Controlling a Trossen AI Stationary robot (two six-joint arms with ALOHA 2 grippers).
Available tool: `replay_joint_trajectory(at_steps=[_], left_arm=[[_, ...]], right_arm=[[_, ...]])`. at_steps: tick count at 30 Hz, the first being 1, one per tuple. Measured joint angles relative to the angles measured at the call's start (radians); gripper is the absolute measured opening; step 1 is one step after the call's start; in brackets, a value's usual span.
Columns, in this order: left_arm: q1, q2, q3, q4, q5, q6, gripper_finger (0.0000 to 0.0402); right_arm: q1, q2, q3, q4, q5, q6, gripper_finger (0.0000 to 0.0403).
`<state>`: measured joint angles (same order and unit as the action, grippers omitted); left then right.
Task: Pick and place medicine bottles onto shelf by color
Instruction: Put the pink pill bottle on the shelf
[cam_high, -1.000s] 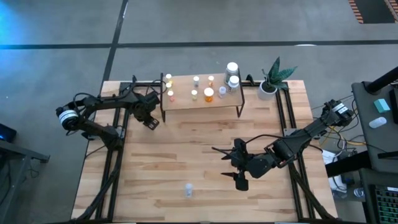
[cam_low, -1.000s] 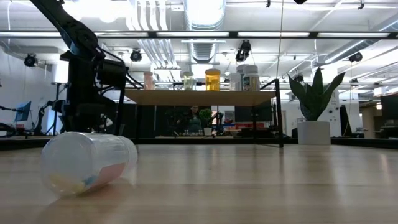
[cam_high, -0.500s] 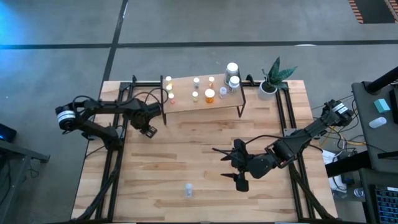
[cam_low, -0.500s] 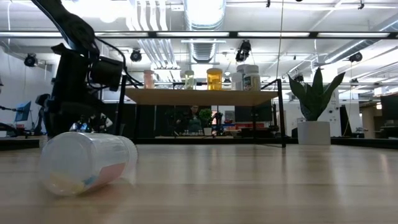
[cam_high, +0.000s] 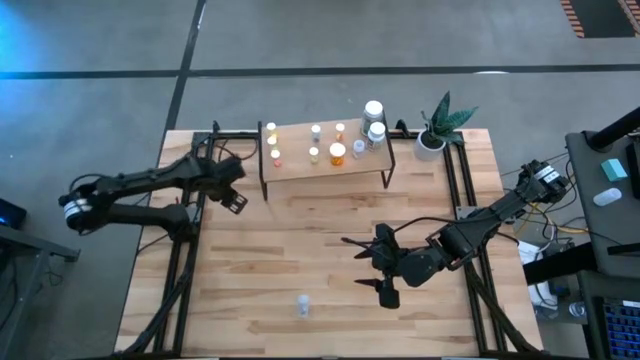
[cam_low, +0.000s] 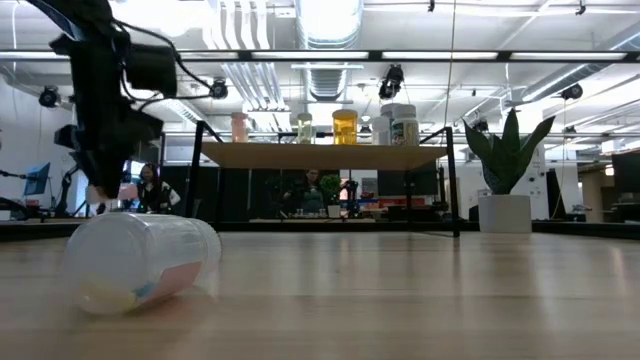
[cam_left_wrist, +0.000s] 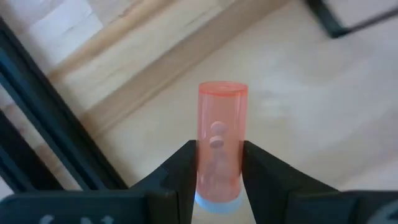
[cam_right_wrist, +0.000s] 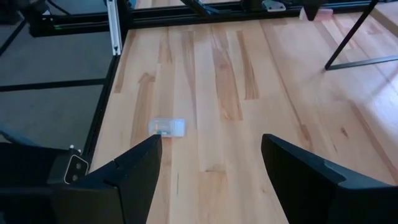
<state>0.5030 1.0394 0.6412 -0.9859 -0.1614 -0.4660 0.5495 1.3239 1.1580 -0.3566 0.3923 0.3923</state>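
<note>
Fingers (cam_left_wrist: 180, 180) of the left gripper (cam_high: 232, 197) pinching an orange bottle (cam_left_wrist: 221, 146) from both sides, cap end toward the wrist, body pointing outward, so closing partway and gripping firmly. Hanging just off the left end of the shelf (cam_high: 300, 166), above the surface (cam_high: 300, 250) beside the black frame rails (cam_high: 190, 260); judging by that, carrying the bottle toward the group of its own colour. Needing to clear the shelf's black leg (cam_high: 263, 170) before setting down, with little spare room among the small bottles (cam_high: 313, 152) already standing on the board.

Hanging well above the right middle of the surface, the right gripper (cam_high: 372, 262) spreading its fingers wide and holding nothing, pointing toward a clear bottle (cam_high: 302, 304) lying on its side near the front edge. Leaving plenty of bare wood around that bottle, well apart from rails and shelf, so allowing an easy approach; possibly rolling if nudged. Standing clear of both arms at the far right corner, a potted plant (cam_high: 437, 128).
</note>
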Motion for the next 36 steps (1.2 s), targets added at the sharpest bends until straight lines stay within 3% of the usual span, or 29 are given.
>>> replay_joint_trajectory(at_steps=[5,12,21,25,36], left_arm=[[-0.008,-0.131,0.000,-0.046,0.106,0.027,0.0099],[-0.058,-0.293,-0.001,-0.084,0.161,0.025,0.0099],[-0.165,-0.375,0.019,-0.038,0.264,0.001,0.0099],[-0.245,-0.367,0.059,0.050,0.373,0.000,0.0099],[-0.528,-0.266,0.126,0.496,0.383,-0.001,0.0099]], right_arm=[[0.000,0.006,0.000,0.004,0.000,0.000,0.0265],[0.000,0.030,0.000,0.008,0.000,-0.023,0.0265],[0.000,0.061,0.000,0.103,0.006,-0.128,0.0265],[0.000,0.062,0.000,0.106,0.034,-0.135,0.0265],[0.007,0.066,0.000,0.107,0.093,-0.160,0.0265]])
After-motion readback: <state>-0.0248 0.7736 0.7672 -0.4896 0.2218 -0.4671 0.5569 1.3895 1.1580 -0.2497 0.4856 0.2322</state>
